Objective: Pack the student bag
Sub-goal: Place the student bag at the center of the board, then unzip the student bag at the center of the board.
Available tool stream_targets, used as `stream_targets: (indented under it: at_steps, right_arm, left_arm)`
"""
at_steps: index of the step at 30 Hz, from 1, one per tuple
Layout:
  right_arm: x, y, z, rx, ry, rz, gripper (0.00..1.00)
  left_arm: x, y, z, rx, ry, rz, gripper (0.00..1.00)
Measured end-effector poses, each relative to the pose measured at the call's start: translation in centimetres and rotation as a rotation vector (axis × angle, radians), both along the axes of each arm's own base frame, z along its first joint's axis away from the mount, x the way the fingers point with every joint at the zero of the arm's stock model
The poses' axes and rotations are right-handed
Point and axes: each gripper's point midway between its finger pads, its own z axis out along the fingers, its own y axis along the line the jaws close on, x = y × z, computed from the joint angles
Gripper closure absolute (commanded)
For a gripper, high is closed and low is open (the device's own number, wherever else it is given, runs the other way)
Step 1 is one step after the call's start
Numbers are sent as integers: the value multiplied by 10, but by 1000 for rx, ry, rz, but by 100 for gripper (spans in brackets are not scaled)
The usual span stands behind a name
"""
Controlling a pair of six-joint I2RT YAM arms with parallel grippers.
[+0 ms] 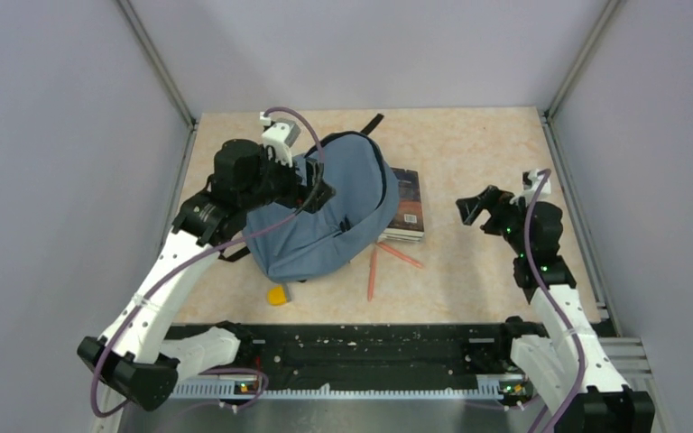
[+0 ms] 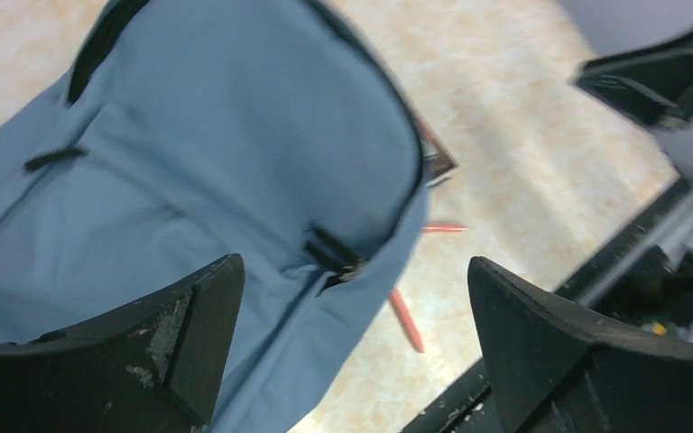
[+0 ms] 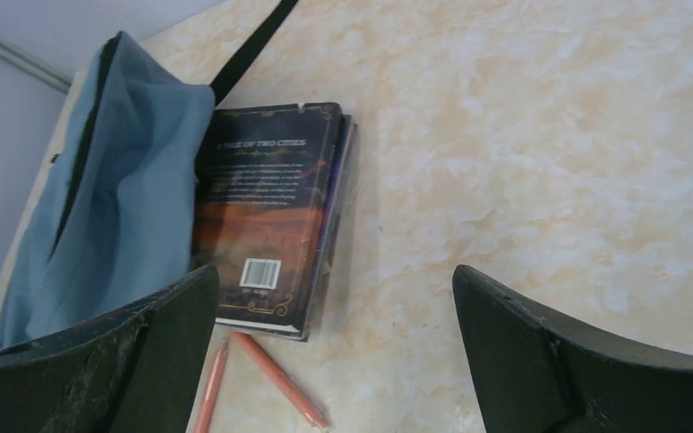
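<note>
The student bag (image 1: 334, 212), slate-blue with black zipper trim, lies on the table left of centre. My left gripper (image 1: 318, 195) hovers over its left side, open, with nothing between the fingers; in the left wrist view the bag (image 2: 189, 162) and its zipper pull (image 2: 334, 257) lie below the left gripper (image 2: 352, 266). A stack of books, a dark one on top, lies flat with its left edge under the bag's right side. My right gripper (image 1: 469, 209) stands open to the right of the books, above bare table. The right wrist view shows the books (image 3: 271, 207) and the bag (image 3: 117, 207) beyond the right gripper (image 3: 334, 275).
Two orange-pink pens (image 1: 372, 271) (image 1: 401, 255) lie in front of the book, seen close as pens (image 3: 280, 379) (image 3: 209, 388). A small yellow object (image 1: 277, 295) sits by the bag's near edge. A black strap (image 1: 372, 124) trails from the bag's far end. Grey walls enclose the table.
</note>
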Motion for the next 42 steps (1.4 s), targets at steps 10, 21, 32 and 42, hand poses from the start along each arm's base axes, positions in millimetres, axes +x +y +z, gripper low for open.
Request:
stream_targets:
  at_steps: [10,21,32,42]
  right_arm:
    - [3,59,12,23,7,222,1]
    - [24,178,27,-34,1,463,4]
    - [33,228,-7,-108,71,522,63]
    - [18,215,-35,-160,57,508,71]
  left_arm:
    - [53,71,-68,-23,190,343,2]
    - [60,77,-87,-89,258,369,2]
    - [66,69,-115,-82,342,340,6]
    - [67,44,-164,-67,521,265,6]
